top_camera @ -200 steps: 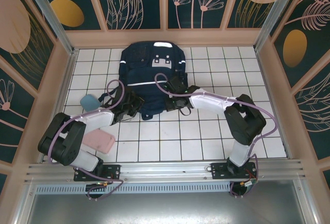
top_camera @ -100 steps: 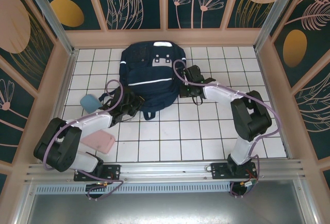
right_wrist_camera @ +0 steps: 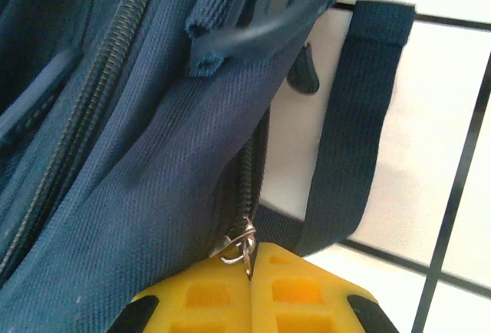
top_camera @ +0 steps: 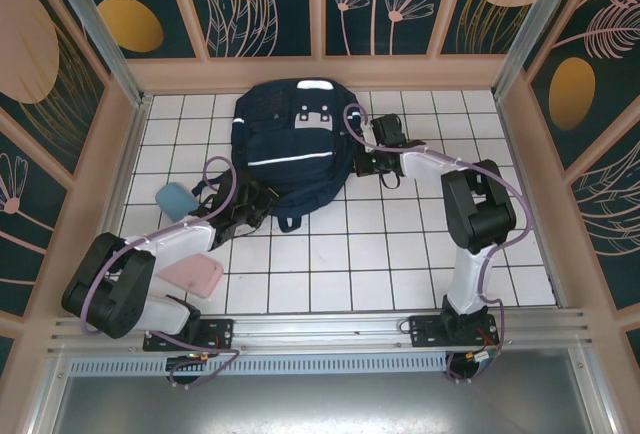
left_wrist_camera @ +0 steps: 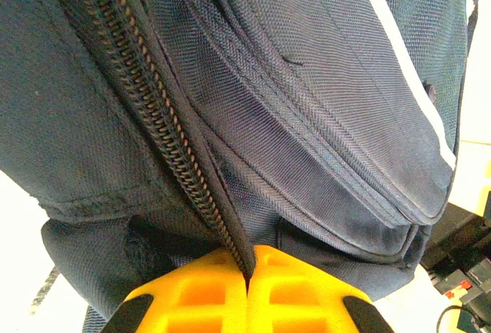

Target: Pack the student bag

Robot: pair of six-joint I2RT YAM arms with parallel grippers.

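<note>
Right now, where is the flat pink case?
In the top view, the flat pink case lies on the near-left tiles, beside the left arm, nearer the camera than the small light-blue object.

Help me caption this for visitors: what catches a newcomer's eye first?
The navy student bag lies flat on white tiles, gripped from two sides. The right gripper pinches a metal zipper pull at its right side. The left gripper clamps fabric beside a zipper at its near-left corner.
</note>
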